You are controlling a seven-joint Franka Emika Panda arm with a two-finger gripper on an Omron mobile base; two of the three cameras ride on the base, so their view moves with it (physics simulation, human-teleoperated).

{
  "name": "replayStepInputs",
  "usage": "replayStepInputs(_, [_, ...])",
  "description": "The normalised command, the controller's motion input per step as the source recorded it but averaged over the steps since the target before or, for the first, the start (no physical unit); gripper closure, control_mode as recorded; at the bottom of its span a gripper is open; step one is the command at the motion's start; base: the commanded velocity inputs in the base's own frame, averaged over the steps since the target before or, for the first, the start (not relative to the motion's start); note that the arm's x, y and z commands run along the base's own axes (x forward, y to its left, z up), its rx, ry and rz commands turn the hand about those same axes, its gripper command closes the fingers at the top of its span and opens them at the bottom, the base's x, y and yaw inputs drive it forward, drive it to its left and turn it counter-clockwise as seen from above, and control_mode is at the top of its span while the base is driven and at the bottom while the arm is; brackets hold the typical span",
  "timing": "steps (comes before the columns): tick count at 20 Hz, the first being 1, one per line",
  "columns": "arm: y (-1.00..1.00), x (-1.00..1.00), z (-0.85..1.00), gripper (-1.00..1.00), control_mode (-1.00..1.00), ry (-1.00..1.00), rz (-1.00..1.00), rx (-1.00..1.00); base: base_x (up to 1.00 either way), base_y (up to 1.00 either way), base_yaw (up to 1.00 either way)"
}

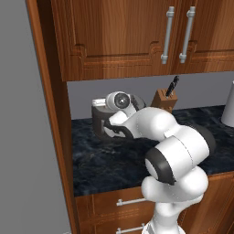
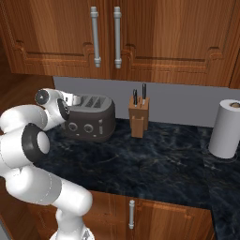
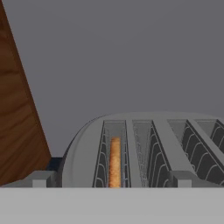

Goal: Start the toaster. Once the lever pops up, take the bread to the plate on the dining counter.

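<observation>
The dark grey toaster (image 2: 93,121) stands at the back left of the black cabinet counter (image 2: 140,161), largely hidden behind my arm in the left base view (image 1: 97,122). In the hand view its silvery slotted top (image 3: 162,144) lies just below and ahead of me. The bread (image 3: 115,162), a thin tan slice seen edge-on, sits deep in the leftmost slot. My gripper (image 3: 111,180) hovers over the toaster's left end (image 2: 74,100), open, with the fingertips (image 3: 40,178) wide apart and nothing between them. The plate and the dining counter are out of view.
A wooden knife block (image 2: 139,118) stands right of the toaster. A paper towel roll (image 2: 227,129) is at the far right. Upper cabinets (image 2: 117,37) hang low overhead, and a tall wooden side panel (image 1: 50,114) closes in the toaster's left side.
</observation>
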Motion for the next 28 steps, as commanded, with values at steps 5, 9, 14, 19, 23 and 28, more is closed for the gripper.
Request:
replayStepInputs(5, [0.0,0.0,0.0,-1.0,-1.0,0.0,0.0,0.0,0.0,0.0,0.0])
replayStepInputs(9, [0.0,0.0,0.0,-1.0,-1.0,0.0,0.0,0.0,0.0,0.0,0.0])
replayStepInputs(14, [0.0,0.0,0.0,-1.0,-1.0,0.0,0.0,0.0,0.0,0.0,0.0])
replayStepInputs(19, [0.0,0.0,0.0,-1.0,-1.0,0.0,0.0,0.0,0.0,0.0,0.0])
replayStepInputs(23, [0.0,0.0,0.0,-1.0,-1.0,0.0,0.0,0.0,0.0,0.0,0.0])
replayStepInputs(28, [0.0,0.0,0.0,-1.0,-1.0,0.0,0.0,0.0,0.0,0.0,0.0])
